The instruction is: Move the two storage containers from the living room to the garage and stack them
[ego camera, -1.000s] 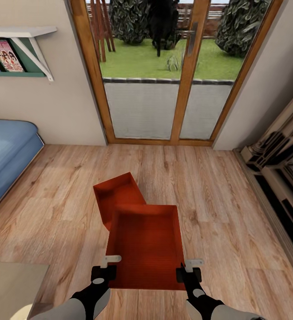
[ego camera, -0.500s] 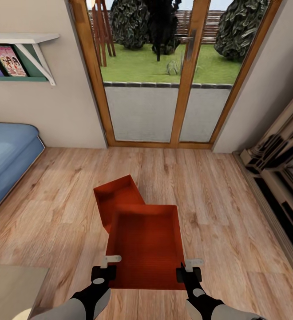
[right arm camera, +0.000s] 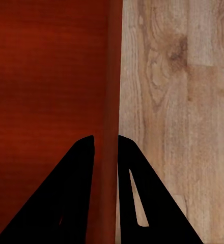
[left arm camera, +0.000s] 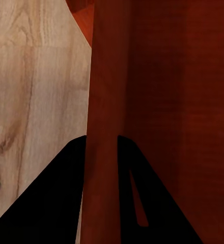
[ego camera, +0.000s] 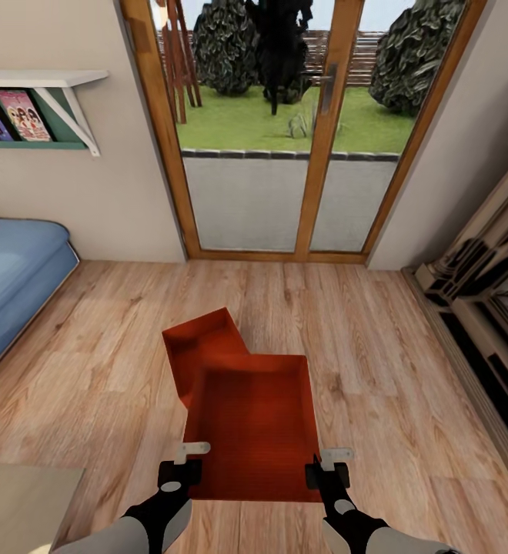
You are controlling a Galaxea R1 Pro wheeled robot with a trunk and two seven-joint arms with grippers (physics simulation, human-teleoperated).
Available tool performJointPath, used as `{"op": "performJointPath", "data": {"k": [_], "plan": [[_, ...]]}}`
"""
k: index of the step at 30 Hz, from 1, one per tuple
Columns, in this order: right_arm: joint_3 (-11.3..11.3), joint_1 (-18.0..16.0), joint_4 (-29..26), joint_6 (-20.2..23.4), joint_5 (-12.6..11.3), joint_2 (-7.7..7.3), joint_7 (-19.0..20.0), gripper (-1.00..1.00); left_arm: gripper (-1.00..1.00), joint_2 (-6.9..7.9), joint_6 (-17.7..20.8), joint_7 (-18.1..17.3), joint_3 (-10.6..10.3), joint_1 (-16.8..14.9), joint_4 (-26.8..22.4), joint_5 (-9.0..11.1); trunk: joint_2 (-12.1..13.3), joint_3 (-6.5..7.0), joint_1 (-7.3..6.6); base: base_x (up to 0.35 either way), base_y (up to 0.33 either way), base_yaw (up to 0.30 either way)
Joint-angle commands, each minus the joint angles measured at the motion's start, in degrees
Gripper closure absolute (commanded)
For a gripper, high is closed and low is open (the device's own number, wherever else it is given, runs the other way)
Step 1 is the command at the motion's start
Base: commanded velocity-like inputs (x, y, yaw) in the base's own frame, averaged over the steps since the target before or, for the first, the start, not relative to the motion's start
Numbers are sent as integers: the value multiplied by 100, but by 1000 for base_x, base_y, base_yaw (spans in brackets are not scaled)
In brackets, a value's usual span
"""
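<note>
Wood-plank floor (ego camera: pixel 377 369) below, each tool, left (ego camera: pixel 186 458) and right (ego camera: pixel 325 465), grips the near container's (ego camera: pixel 254 419) side walls.

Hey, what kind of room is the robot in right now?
Most likely a living room in a house: light wood plank floor, a blue sofa by the wall, a wall shelf of books, and glass patio doors opening onto a garden.
</note>
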Motion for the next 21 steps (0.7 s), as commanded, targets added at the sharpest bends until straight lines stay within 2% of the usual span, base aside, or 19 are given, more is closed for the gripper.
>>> {"op": "performJointPath", "data": {"k": [1,21], "plan": [[-66,-2,14,-5,-63,11,-8,100,100,-2,-30,168,112,-5,-12,-57,-4,5,1,0,0,0],[-66,-1,14,-5,-60,11,-8,100,100,0,-25,161,112,-5,-13,-48,-4,191,1,0,0,0]]}}
